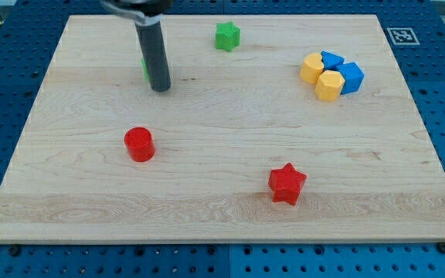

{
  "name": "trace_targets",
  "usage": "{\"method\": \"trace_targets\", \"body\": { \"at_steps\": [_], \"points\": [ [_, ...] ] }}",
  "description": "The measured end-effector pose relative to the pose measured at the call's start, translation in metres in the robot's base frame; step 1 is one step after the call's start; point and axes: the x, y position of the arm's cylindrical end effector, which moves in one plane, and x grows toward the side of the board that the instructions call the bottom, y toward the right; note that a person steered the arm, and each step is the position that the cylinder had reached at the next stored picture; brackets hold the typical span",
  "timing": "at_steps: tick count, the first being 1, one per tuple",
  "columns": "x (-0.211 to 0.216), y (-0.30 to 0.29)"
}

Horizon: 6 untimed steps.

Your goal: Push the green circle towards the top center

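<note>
The green circle [144,69] is almost wholly hidden behind my rod; only a thin green sliver shows at the rod's left edge, in the upper left of the board. My tip [160,88] rests on the wooden board [222,224] just right of and below that sliver, touching or nearly touching it. A green star [226,36] lies near the view's top centre, well to the right of my tip.
A red cylinder [139,144] stands below my tip. A red star [287,183] lies at the lower right. A tight cluster of two yellow blocks [321,76] and two blue blocks [346,74] sits at the upper right.
</note>
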Motion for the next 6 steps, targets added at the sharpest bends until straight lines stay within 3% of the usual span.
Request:
{"method": "trace_targets", "body": {
  "at_steps": [2, 3, 5, 6],
  "points": [
    [0.02, -0.033],
    [-0.013, -0.051],
    [-0.03, 0.03],
    [-0.003, 0.034]
  ]
}}
